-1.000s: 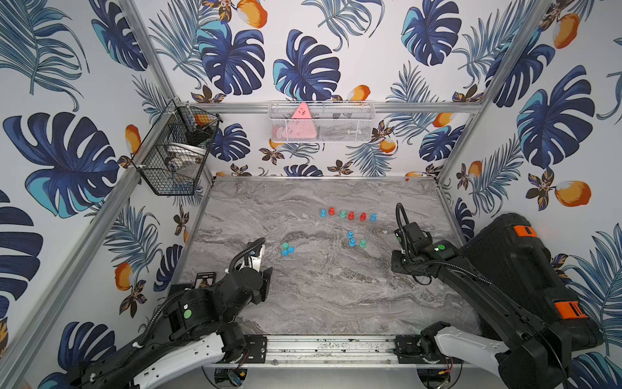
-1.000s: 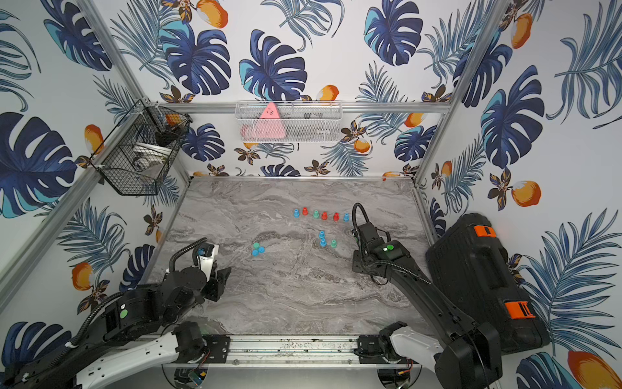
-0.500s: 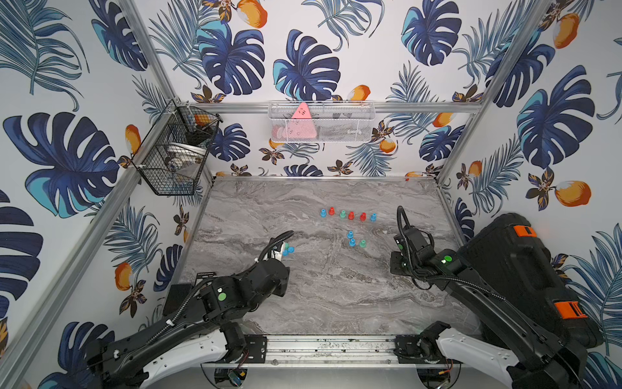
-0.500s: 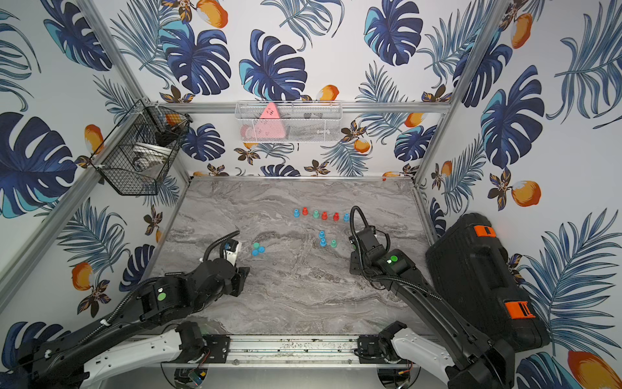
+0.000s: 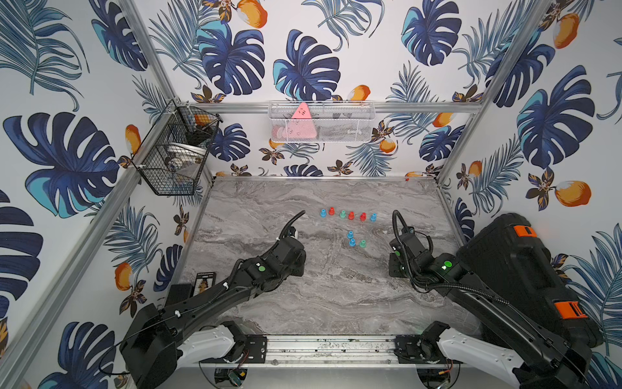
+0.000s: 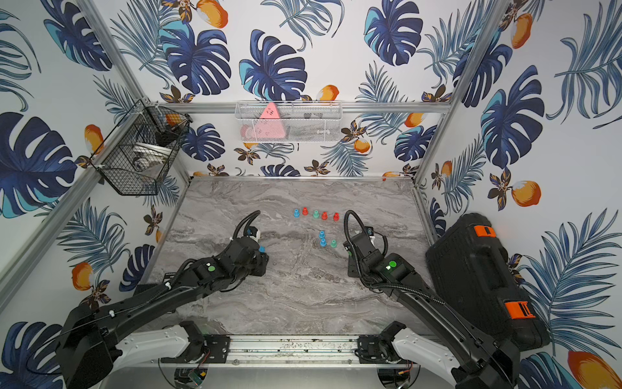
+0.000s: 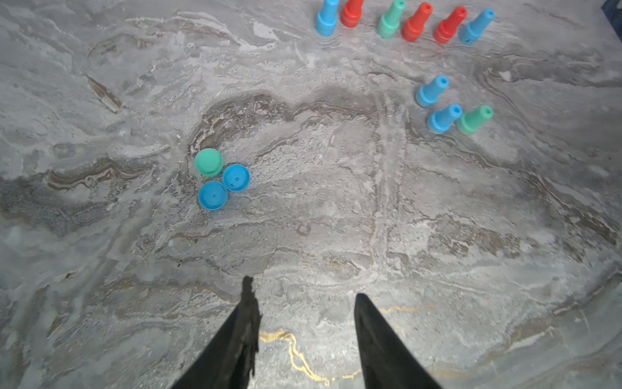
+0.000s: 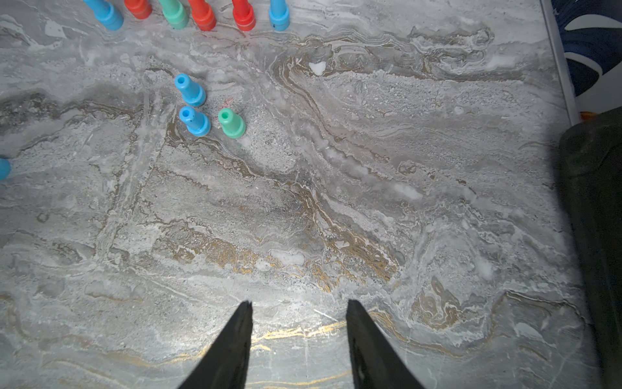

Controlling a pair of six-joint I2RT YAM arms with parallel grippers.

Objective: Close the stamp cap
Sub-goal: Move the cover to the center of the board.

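Left gripper (image 7: 304, 286) nears clustered round blue-and-green plastic caps (image 7: 212, 195), jaws apart; right gripper's jaws are apart too. Pinching one may scatter neighbours.

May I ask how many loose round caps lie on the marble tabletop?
3, clustered together in the left wrist view: a green round plastic cap, a blue round plastic cap beside it, and a second blue cap beside both. The left arm could hide others from above.

No legible text or numbers. The pink triangular item (image 5: 300, 123) in the white wire basket (image 5: 363, 129) and the black card (image 5: 204, 281) on the table (image 5: 336, 303) carry markings too small to read.
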